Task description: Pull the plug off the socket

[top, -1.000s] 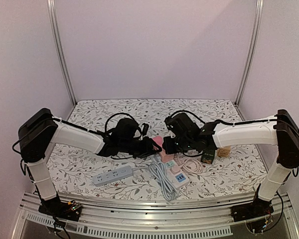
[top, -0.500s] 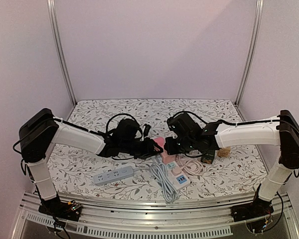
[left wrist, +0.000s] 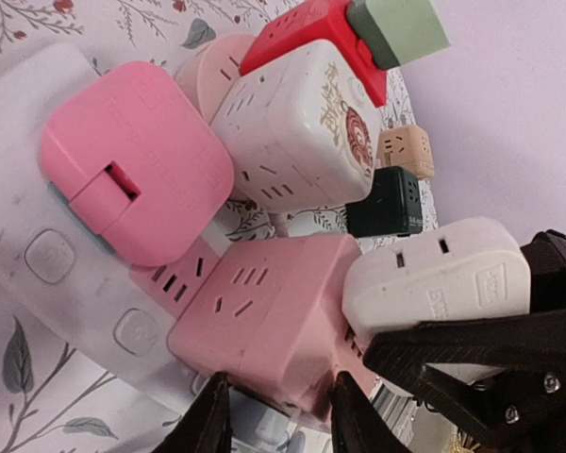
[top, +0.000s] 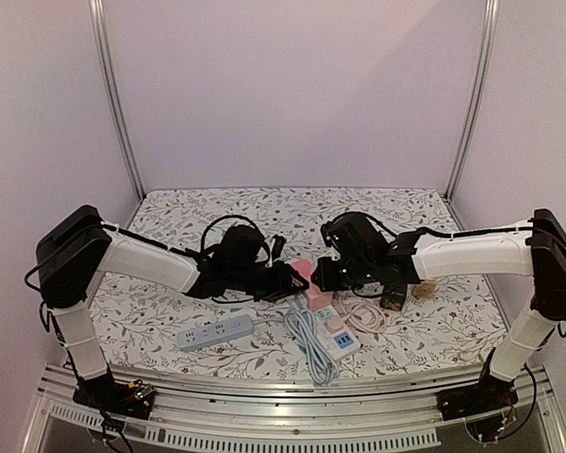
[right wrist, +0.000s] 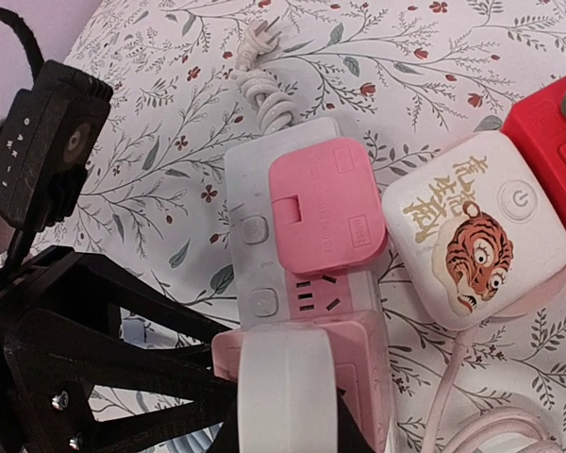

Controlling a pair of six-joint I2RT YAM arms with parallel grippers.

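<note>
In the left wrist view my left gripper is shut on a pink cube socket that sits on the end of a white power strip. A white plug is stuck in the cube's side. My right gripper is shut on this white plug, with the pink cube right behind it. In the top view both grippers, left and right, meet at the pink cube in the table's middle.
A flat pink plug sits on the same strip. A white tiger-print cube, a red cube, a black adapter and a beige one lie close by. A second white strip and a coiled cable lie nearer.
The right arm has shifted slightly at the pink cube, its wrist a little further right. The left arm has hardly moved.
</note>
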